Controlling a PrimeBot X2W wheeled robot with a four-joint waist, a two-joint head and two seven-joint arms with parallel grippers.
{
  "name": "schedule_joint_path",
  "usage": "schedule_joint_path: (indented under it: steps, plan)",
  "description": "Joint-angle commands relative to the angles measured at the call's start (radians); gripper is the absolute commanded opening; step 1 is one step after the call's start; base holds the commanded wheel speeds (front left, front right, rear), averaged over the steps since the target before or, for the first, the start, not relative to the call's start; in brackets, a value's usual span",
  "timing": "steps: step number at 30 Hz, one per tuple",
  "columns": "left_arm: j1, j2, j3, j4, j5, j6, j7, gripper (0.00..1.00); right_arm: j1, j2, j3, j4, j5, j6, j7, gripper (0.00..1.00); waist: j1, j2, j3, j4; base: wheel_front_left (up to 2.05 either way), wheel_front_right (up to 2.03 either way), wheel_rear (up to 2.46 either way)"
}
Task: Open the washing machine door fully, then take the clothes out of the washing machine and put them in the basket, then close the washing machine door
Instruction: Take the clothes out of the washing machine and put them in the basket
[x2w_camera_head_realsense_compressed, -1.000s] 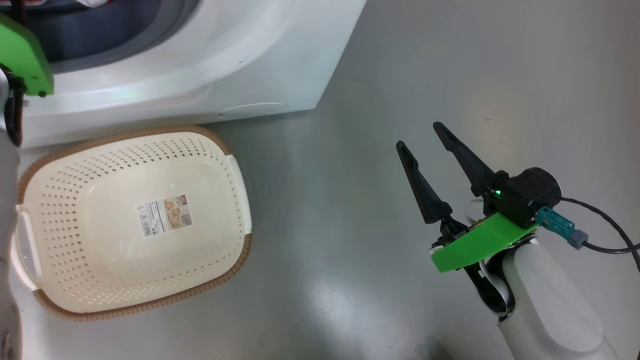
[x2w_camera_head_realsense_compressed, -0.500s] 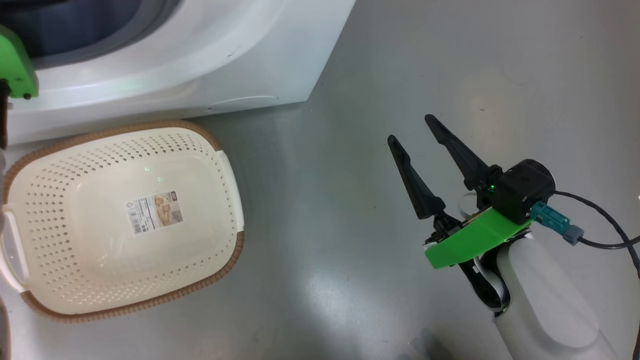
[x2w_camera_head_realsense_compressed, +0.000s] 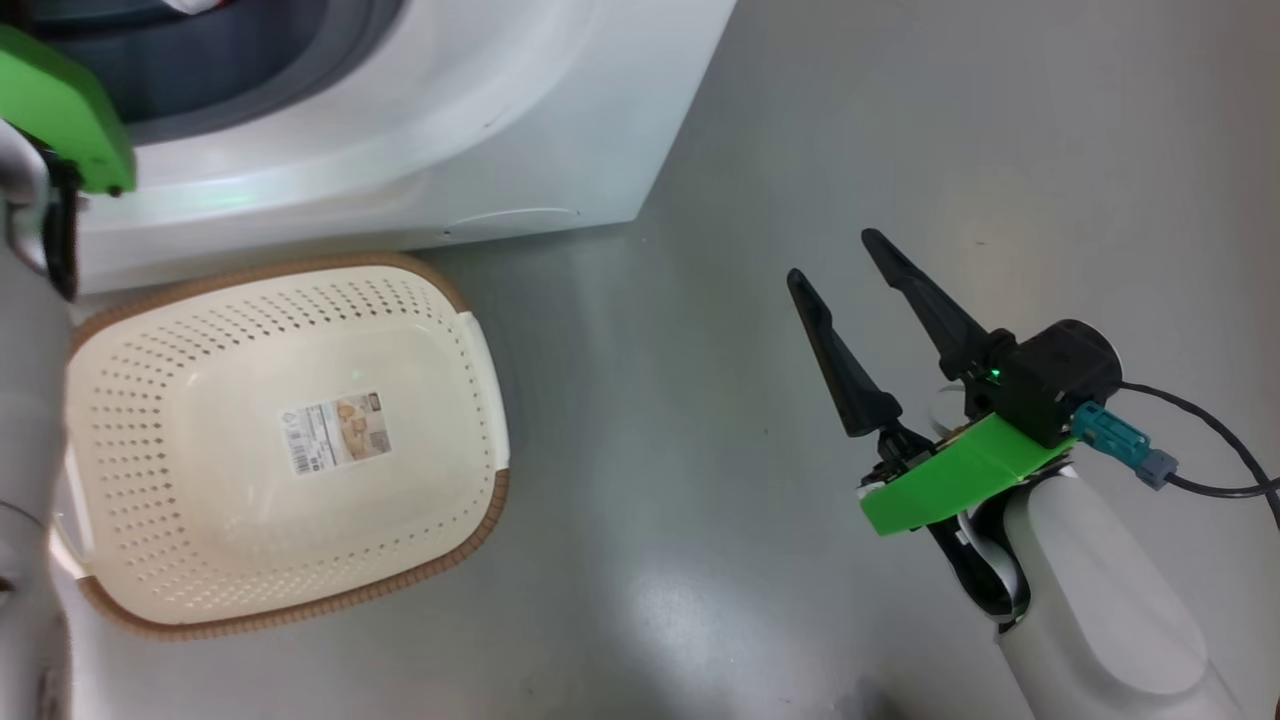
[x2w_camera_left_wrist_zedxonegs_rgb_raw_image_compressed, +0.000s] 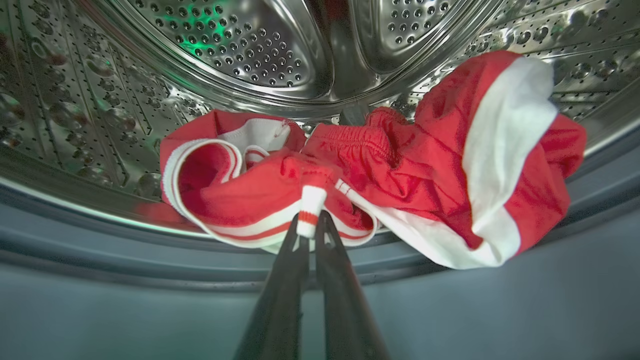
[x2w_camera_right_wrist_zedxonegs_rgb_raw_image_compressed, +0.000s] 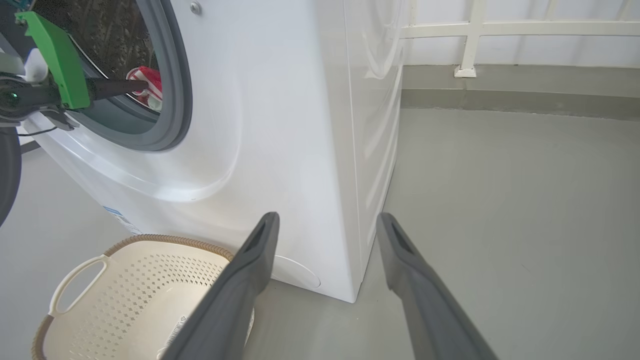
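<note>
left gripper (x2w_camera_left_wrist_zedxonegs_rgb_raw_image_compressed: 311, 222): fingers clamped on a striped trim fold of the clothes (x2w_camera_left_wrist_zedxonegs_rgb_raw_image_compressed: 430, 165). the clothes lie at the front lip of the steel drum (x2w_camera_left_wrist_zedxonegs_rgb_raw_image_compressed: 240, 45) inside the washing machine (x2w_camera_head_realsense_compressed: 450, 130). right gripper (x2w_camera_head_realsense_compressed: 833, 258): fingers spread apart, holding nothing, over the floor (x2w_camera_head_realsense_compressed: 700, 400), well apart from the basket (x2w_camera_head_realsense_compressed: 485, 515), which stands just before the machine.

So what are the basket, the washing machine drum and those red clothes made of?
Basket: apparently moulded cream plastic, slightly glossy, with punched holes; its brown rim only imitates weave. Washing machine drum: shiny perforated metal, probably stainless steel, judging by its mirror-like reflections. Red clothes: soft matte fabric, likely a knit, given the folds and gathered elastic band.
</note>
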Motion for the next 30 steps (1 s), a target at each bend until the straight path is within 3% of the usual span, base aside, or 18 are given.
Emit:
schedule_joint_path:
  steps: [1,10,30]
  plan:
    - [0.018,0.038,0.005,-0.016,-0.01,-0.004,-0.015,0.0,0.031,-0.001,0.009,-0.017,-0.002,0.002,-0.012,1.0,0.0,0.0,-0.018,0.018,0.0,0.0,0.0]
    - [0.116,-0.013,0.035,-0.067,-0.064,-0.022,-0.074,0.0,0.067,-0.026,-0.02,-0.019,-0.005,0.002,-0.012,1.0,0.0,0.0,-0.085,0.067,0.0,0.0,0.0]
    - [0.559,-0.09,0.168,-0.628,-0.074,-0.028,-0.076,0.0,0.162,-0.047,-0.095,-0.026,-0.011,0.002,-0.012,1.0,0.0,0.0,-0.206,0.16,0.0,0.0,0.0]
